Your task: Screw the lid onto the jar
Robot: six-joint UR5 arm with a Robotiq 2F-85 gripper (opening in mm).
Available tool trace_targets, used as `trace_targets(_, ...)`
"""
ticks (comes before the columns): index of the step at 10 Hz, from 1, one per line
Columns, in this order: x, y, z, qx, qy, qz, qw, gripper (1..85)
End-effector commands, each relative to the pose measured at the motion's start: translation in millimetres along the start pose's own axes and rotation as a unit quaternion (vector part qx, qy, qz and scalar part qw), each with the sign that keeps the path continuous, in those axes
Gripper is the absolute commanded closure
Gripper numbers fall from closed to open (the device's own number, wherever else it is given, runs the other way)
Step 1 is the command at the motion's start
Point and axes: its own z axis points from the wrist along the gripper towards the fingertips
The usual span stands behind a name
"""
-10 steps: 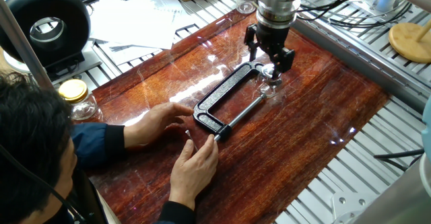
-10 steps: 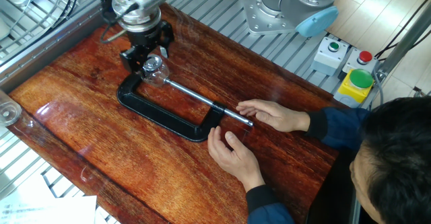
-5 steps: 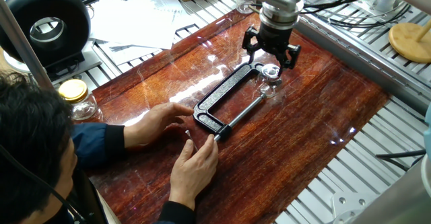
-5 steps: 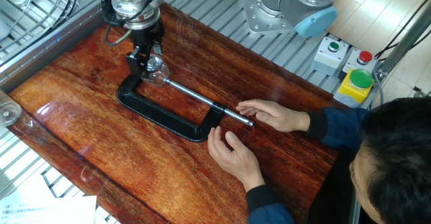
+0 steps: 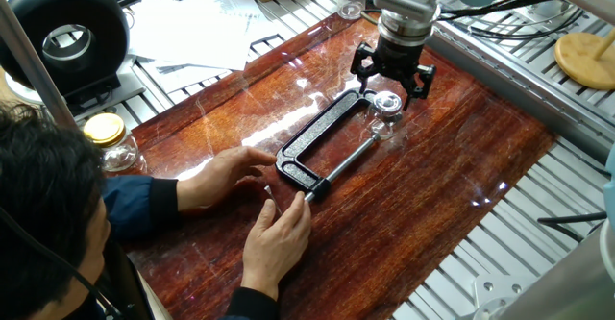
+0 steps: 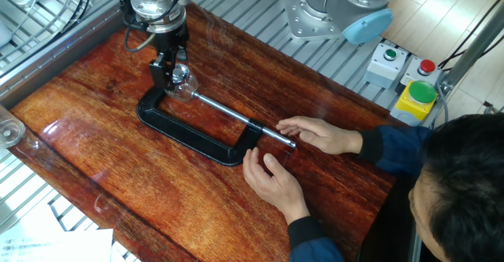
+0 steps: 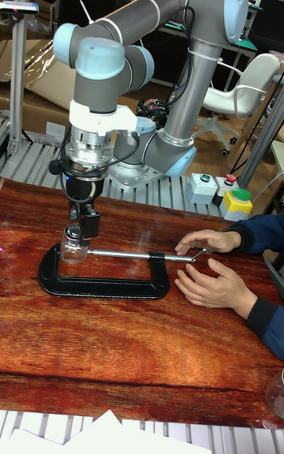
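The arm reached down from above with its wrist vertical, and the gripper [image 5: 392, 78] hung just over the jar [image 5: 385, 114] at the far end of the wooden table [image 5: 452, 176]; in the tall fixed view it [image 7: 84, 221] sat directly above the jar [image 7: 73, 246], fingers pointing straight down. From the one fixed view the two black fingers [image 5: 362, 64] stood spread, one to each side of the lid [image 5: 387, 101], with a gap showing between them and the cap, so the jaws looked apart rather than pinching anything. The lid lay on top of the jar, a small silvery disc; I could not tell how far it was threaded on. The jar itself stood upright inside the mouth of the black C-clamp [image 5: 322, 142], caught between the clamp's fixed end and its screw rod, and from the other fixed view the jar [image 6: 182, 82] lay at about 10 o'clock from the middle of the table. A person sat at the near side with two hands [image 5: 277, 235] resting on the wood around the clamp's handle end. I counted one arm, one small jar, one small lid, one clamp, two hands, and one further glass jar with a yellow lid [image 5: 108, 139] on the board's edge, at 9 o'clock of the one fixed view.
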Motion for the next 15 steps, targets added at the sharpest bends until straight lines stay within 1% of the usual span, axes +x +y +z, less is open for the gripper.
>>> trace_targets(1,1.7,-1.2,5.3,0.007,-0.002,0.005,1.0,9.7)
trace_targets(3,0.5,-0.1,6.5,0.004,-0.002,0.018,0.9998,12.3)
trace_targets(7,-1.2,-1.4,9.0,0.006,-0.003,0.028,0.9996,14.0)
trace_targets(10,0.7,-1.0,9.5,0.005,0.001,0.037,0.9993,18.0)
trace_targets(15,1.5,-0.5,10.4,0.005,0.003,0.045,0.999,20.7)
